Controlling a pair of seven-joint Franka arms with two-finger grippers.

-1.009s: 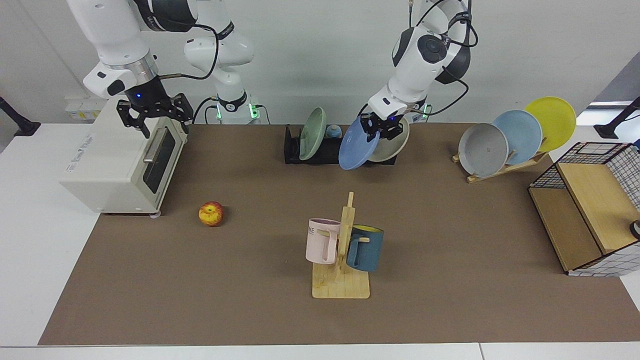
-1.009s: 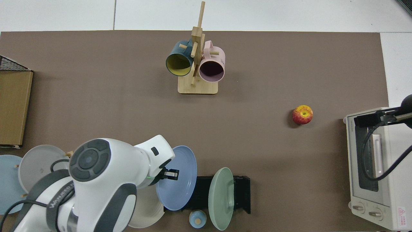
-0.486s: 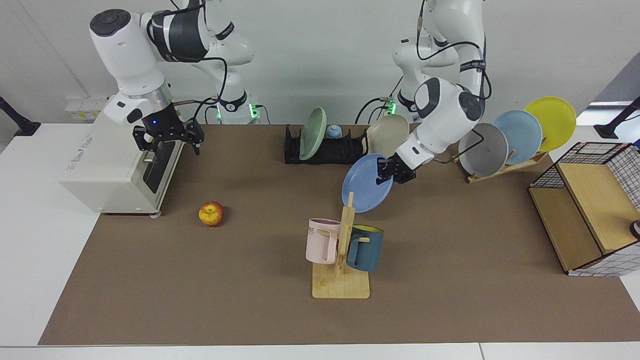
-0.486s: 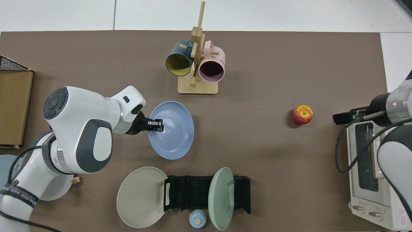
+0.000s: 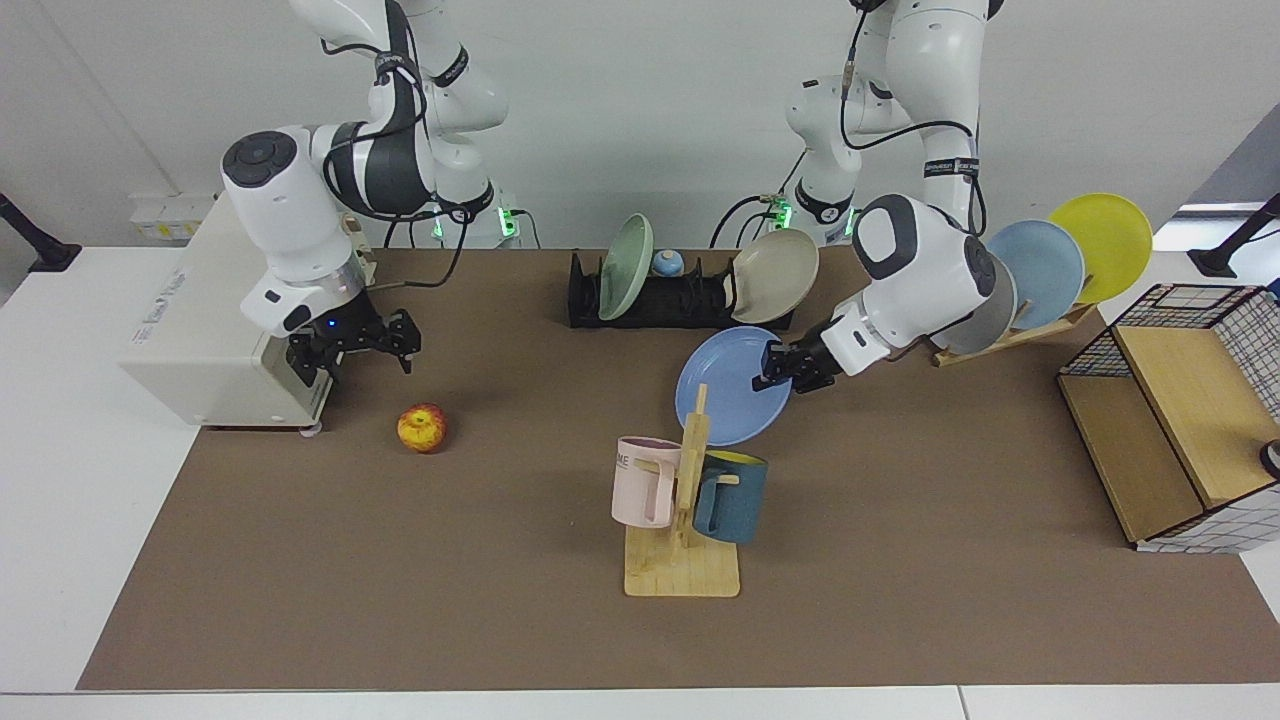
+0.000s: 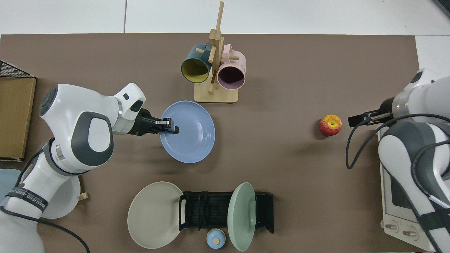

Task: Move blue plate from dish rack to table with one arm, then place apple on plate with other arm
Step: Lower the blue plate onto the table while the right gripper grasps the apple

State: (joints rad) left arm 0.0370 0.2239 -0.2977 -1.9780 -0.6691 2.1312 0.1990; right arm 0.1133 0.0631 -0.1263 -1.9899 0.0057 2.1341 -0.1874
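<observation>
Two arms work over the counter in the facing view. The left pincer is clamped on the rim of the blue plate, which hangs tilted in front of the black dish rack and just behind the wooden mug stand; whether its lower edge touches the mat cannot be told. A green plate stands in the rack and a beige plate leans at its end. The right pincer hangs with its fingers spread wide and holding nothing, in front of the white toaster oven, above and just behind the apple, which lies on the mat. From the top view, the left pincer grips the blue plate at its edge, between the mug stand and the dish rack. The right pincer is beside the apple, not touching it.
</observation>
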